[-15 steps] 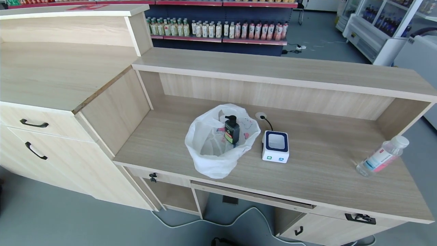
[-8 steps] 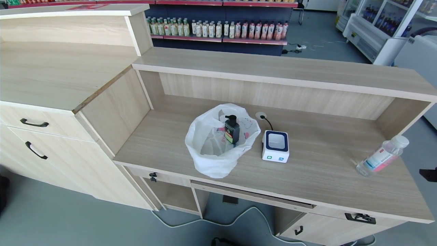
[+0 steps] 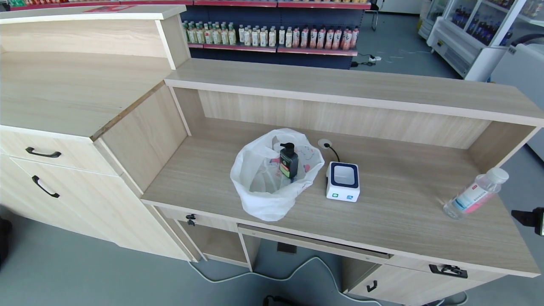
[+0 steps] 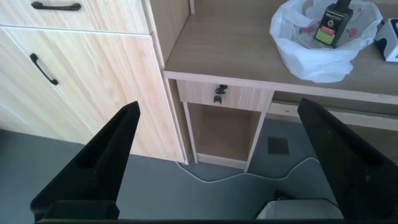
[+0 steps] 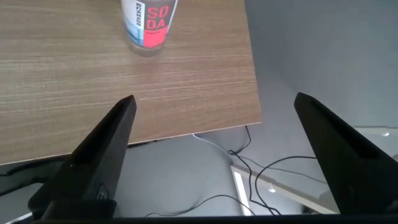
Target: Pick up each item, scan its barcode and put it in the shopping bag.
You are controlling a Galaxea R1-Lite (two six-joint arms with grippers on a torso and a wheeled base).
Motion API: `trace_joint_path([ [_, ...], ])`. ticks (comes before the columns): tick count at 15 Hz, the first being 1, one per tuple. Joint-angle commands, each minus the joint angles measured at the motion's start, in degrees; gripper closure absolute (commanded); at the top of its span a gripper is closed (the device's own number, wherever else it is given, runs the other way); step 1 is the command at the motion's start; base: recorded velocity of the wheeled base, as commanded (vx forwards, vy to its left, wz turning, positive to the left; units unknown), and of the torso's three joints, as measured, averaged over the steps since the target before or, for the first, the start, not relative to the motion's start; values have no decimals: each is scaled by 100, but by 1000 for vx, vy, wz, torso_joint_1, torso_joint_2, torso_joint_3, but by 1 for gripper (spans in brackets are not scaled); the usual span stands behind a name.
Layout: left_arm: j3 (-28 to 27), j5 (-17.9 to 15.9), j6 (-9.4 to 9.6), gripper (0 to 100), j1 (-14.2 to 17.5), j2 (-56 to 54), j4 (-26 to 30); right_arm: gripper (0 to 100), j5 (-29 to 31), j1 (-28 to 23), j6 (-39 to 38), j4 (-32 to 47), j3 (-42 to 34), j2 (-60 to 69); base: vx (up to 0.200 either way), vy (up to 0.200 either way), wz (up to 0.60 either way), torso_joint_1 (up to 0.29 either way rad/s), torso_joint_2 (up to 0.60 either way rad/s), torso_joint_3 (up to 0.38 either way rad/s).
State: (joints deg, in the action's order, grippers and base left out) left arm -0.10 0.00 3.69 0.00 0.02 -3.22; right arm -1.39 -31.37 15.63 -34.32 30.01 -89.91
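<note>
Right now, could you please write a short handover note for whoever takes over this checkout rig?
Left gripper: open and empty, raised in front of the counter, off to the left of the items.
Right gripper: open and empty, just off the counter's right end, close to the clear bottle.
Things: the shopping bag sits open on the counter, with the scanner beside it on the right.
Done: the dark pump bottle is in the bag.
Left: pick up the clear bottle, scan it and bag it.
</note>
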Motion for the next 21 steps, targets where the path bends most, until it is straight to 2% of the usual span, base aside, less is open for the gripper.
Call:
trace_joint_path([
  [1, 1, 0, 0, 0, 0, -2, -3, 0, -107, -1, -77, -172, -171, 70, 0, 0, 0, 0, 0, 0],
  [12, 1, -26, -27, 0, 0, -2, 5, 0, -300, -1, -139, -321, -136, 43, 0, 0, 0, 0, 0, 0],
  [13, 1, -26, -106, 0, 0, -2, 5, 0, -300, -1, -148, -330, -101, 35, -200, 0, 0, 12, 2, 2],
  [16, 1, 9, -114, 0, 0, -2, -3, 0, -300, -1, -157, -330, -39, -9, -200, 0, 0, 12, 10, 1],
  [18, 1, 0, -114, 0, 0, -2, -3, 0, -318, -1, -218, -330, 66, -62, 0, 0, 0, 0, 0, 0],
  [21, 1, 0, -114, 0, 0, -2, -3, 0, -705, -10, -394, -330, 479, -335, 0, 0, 0, 0, 0, 0],
])
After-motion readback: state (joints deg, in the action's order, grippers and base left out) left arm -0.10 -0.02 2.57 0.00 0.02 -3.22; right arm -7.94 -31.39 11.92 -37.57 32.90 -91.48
